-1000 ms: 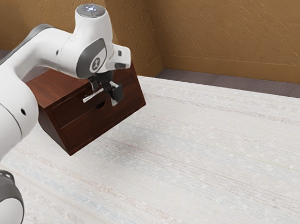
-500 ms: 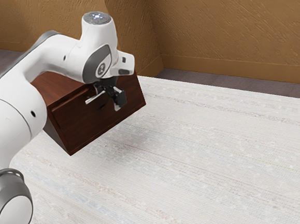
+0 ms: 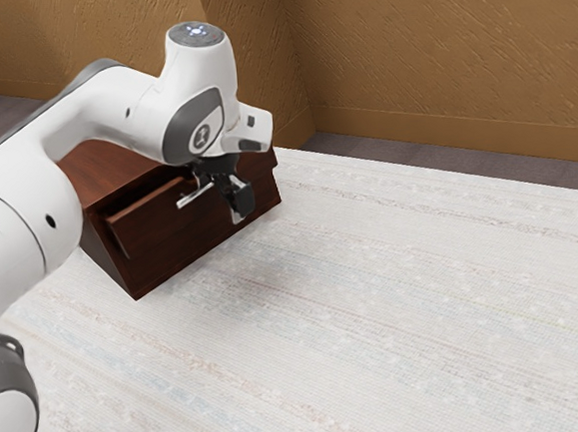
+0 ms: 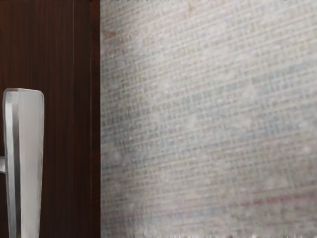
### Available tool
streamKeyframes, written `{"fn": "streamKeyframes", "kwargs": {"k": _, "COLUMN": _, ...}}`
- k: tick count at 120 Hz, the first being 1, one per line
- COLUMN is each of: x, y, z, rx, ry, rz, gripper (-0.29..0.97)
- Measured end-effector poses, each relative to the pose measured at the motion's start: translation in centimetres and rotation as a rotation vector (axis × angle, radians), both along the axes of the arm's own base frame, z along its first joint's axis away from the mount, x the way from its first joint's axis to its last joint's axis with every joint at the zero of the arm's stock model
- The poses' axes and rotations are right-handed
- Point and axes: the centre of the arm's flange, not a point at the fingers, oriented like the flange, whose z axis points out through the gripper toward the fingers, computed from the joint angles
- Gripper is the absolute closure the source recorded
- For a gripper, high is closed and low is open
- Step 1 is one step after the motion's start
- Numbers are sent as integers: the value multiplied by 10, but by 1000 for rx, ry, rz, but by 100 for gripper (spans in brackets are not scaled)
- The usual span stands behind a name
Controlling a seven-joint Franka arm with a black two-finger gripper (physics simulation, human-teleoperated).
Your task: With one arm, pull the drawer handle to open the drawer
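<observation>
Now the drawer (image 3: 154, 215) stands out from the face of the dark wooden cabinet (image 3: 177, 257). A second ago its front lay flush with that face, and half a second ago it had only begun to come forward. The arm has drawn back from the cabinet, toward the exterior view's right, and the gripper (image 3: 229, 193) has come away with it. The silver handle (image 3: 193, 193) has travelled out from the cabinet by the same amount.

The gripper sits at the end of the handle that is farther from the cabinet's near corner. Whether the claw is clamped on the bar or merely hooked against it cannot be told. In the wrist view the drawer front (image 4: 59, 99) runs dark beside the woven table (image 4: 208, 129), with the bar standing off it.

By the look of it the pull is working and the task is partly done, since the drawer is open by a modest gap but not yet fully drawn. Most likely the same straight pull, square to the cabinet's face, is what the rest calls for. A sideways drift could slip the bar loose or drag the cabinet itself across the table.
</observation>
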Motion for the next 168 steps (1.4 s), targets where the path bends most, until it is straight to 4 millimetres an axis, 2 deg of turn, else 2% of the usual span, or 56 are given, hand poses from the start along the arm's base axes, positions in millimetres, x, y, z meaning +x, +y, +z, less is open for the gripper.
{"fn": "streamKeyframes", "kwargs": {"k": 29, "x": -11, "y": -24, "z": 2, "rx": -21, "ry": 13, "rz": -33, "gripper": 0}}
{"fn": "streamKeyframes", "kwargs": {"k": 54, "x": -9, "y": -47, "z": 1, "rx": -31, "ry": 10, "rz": -66, "gripper": 0}}
{"fn": "streamKeyframes", "kwargs": {"k": 72, "x": -7, "y": -51, "z": -5, "rx": -27, "ry": 18, "rz": -69, "gripper": 0}}
{"fn": "streamKeyframes", "kwargs": {"k": 94, "x": -5, "y": -68, "z": -6, "rx": -27, "ry": 17, "rz": -86, "gripper": 0}}
{"fn": "streamKeyframes", "kwargs": {"k": 114, "x": -11, "y": -77, "z": -10, "rx": -31, "ry": 29, "rz": -93, "gripper": 1}}
{"fn": "streamKeyframes", "kwargs": {"k": 133, "x": -17, "y": -90, "z": -7, "rx": -33, "ry": 28, "rz": -104, "gripper": 3}}
{"fn": "streamKeyframes", "kwargs": {"k": 168, "x": -23, "y": -98, "z": 5, "rx": -35, "ry": 11, "rz": -104, "gripper": 3}}
